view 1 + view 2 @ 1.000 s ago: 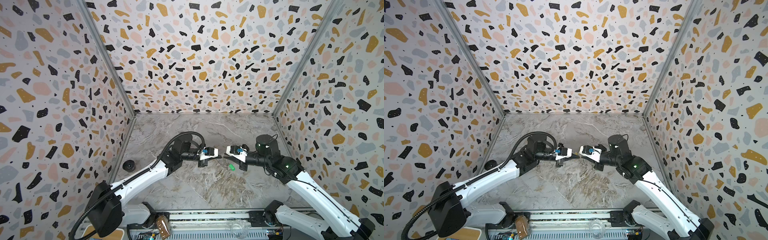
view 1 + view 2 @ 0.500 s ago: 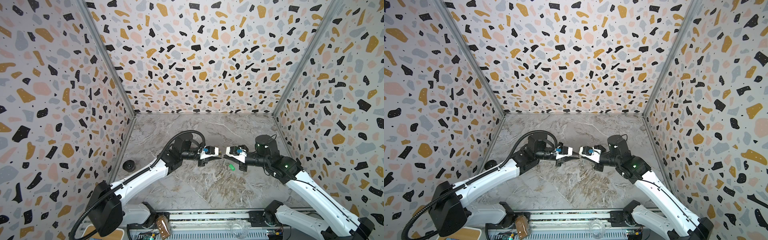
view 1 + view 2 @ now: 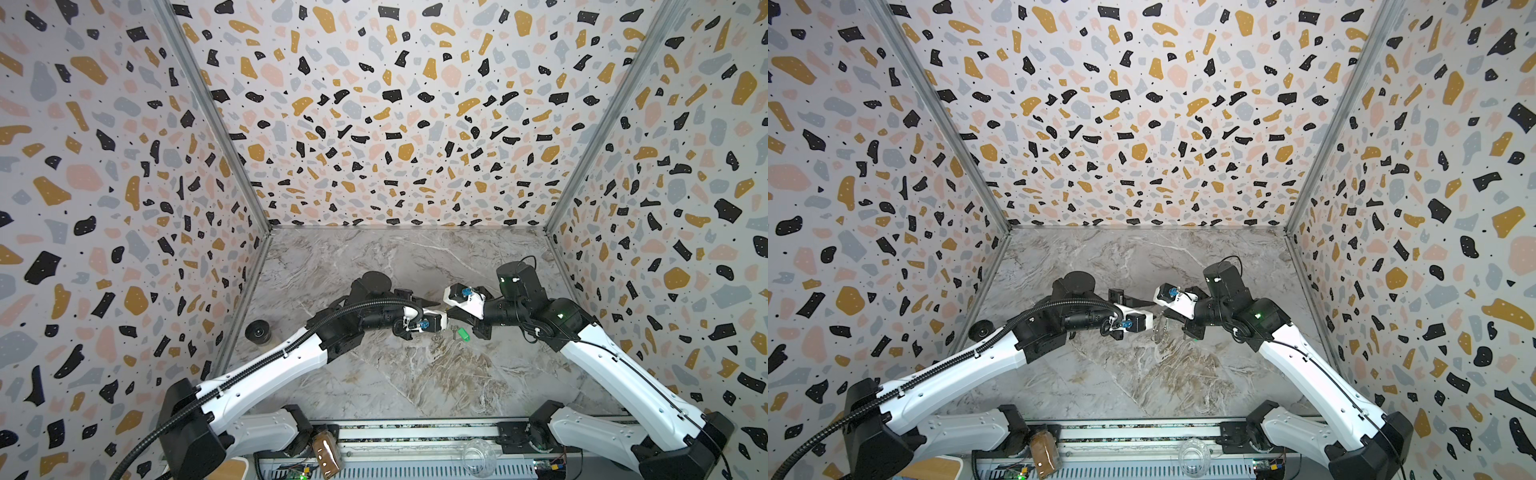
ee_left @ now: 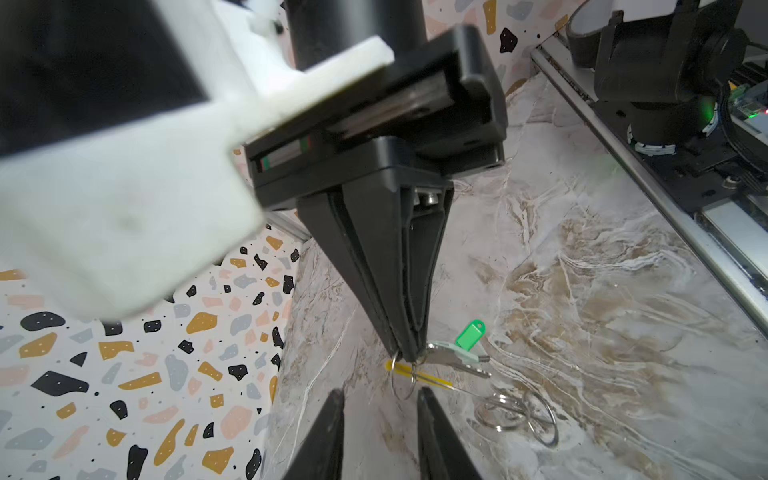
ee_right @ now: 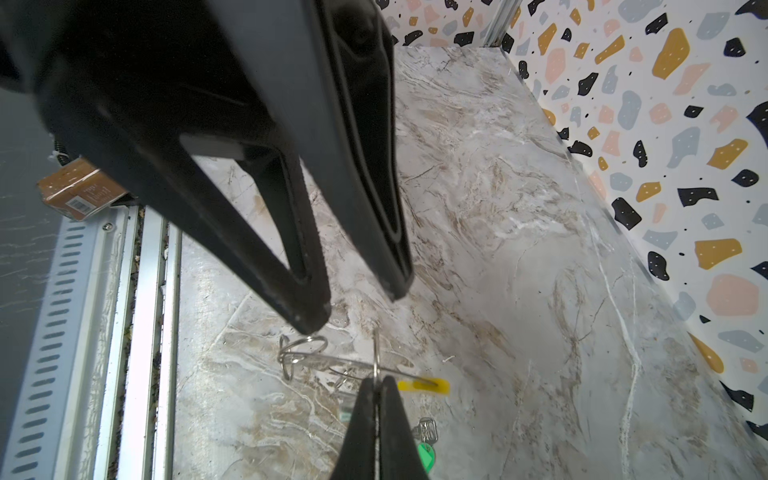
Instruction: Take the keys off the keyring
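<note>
the keyring (image 4: pixel 417 375) sits mid-scene, well above the marble table (image 4: pixel 602 332), pinched by the right gripper (image 4: pixel 409 353), whose fingers press together on its thin wire just beside the yellow sleeve (image 5: pixel 423 386). what changes is the other side: a second ago the left gripper (image 4: pixel 380 392) was clamped shut, nose to nose with the right one; now its fingers stand a narrow gap apart, holding nothing, and its wrist has dipped a little. we judge that the ring depends on the right grip alone, and that the left is free to go for a key. the keys (image 4: pixel 453 361) cluster right at the right fingertips, seemingly still threaded, so nothing is off yet. the left wrist view gives us both tags, the green tag (image 4: pixel 470 334) and the mint tag (image 4: pixel 457 352), plus small split rings (image 4: pixel 515 411) hanging in the air. the right wrist view hides most of the keys behind its own fingers (image 5: pixel 361 424), but it shows the wire running up between them and the left's empty gap. in a top view only the green tag (image 3: pixel 463 334) reads clearly.
</note>
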